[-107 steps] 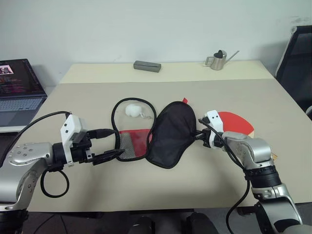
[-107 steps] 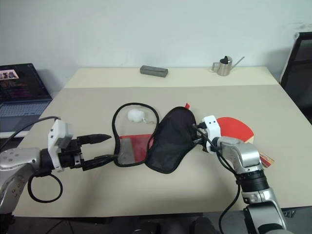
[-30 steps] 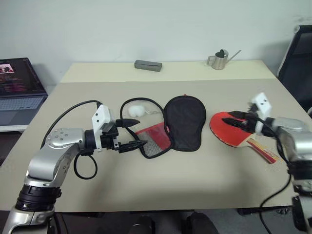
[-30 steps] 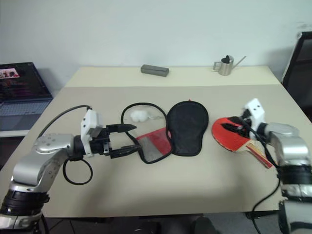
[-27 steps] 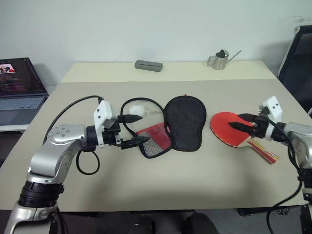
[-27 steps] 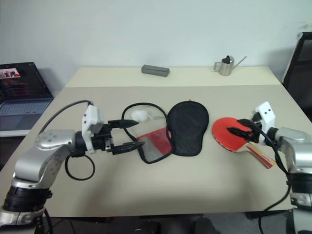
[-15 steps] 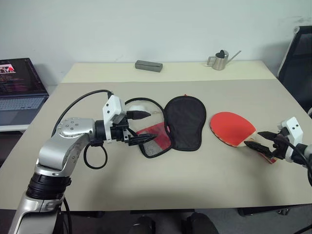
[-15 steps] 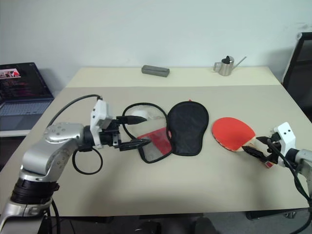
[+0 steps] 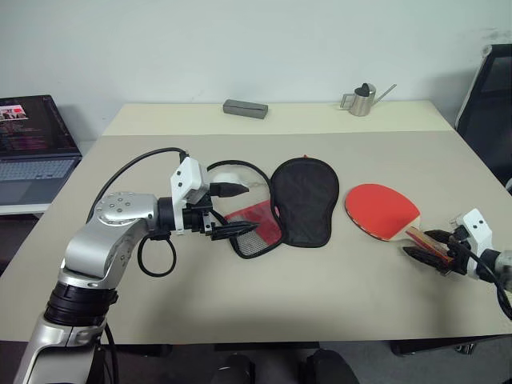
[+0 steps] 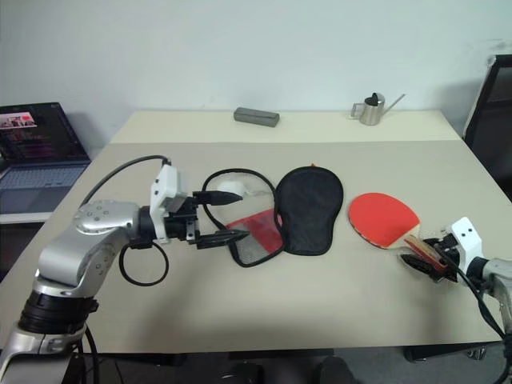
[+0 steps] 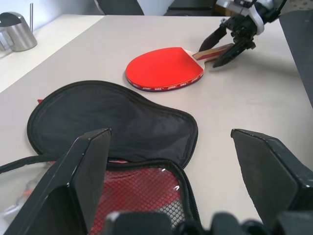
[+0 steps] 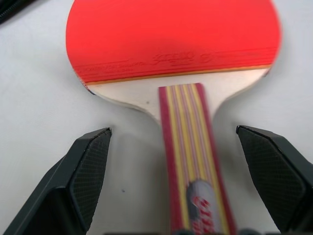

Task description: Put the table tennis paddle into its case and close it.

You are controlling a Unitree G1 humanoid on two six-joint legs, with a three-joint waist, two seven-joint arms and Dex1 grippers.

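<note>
The table tennis paddle (image 9: 382, 210) lies flat on the table, red face up, its striped handle (image 12: 190, 147) pointing at my right gripper (image 9: 420, 243). That gripper is open, with one finger on each side of the handle's end and apart from it. The case (image 9: 302, 200) lies unzipped left of the paddle. Its black flap is spread flat, and its red mesh panel (image 9: 252, 228) lies beside the flap. My left gripper (image 9: 234, 210) is open at the case's left side, fingers above and below the red panel's edge. The left wrist view also catches the paddle (image 11: 164, 73) and the right gripper (image 11: 230, 41).
A white ball (image 9: 225, 180) sits in the clear part of the case. A grey box (image 9: 243, 108) and a metal can (image 9: 362, 98) stand at the table's far edge. A laptop (image 9: 32, 144) is off to the left and a black chair (image 9: 488, 104) to the right.
My right gripper has left the case flap, passed over the paddle's blade and dropped back to the handle's end near the table's right edge. The flap now lies flat. The left gripper has moved right, in over the case's left side.
</note>
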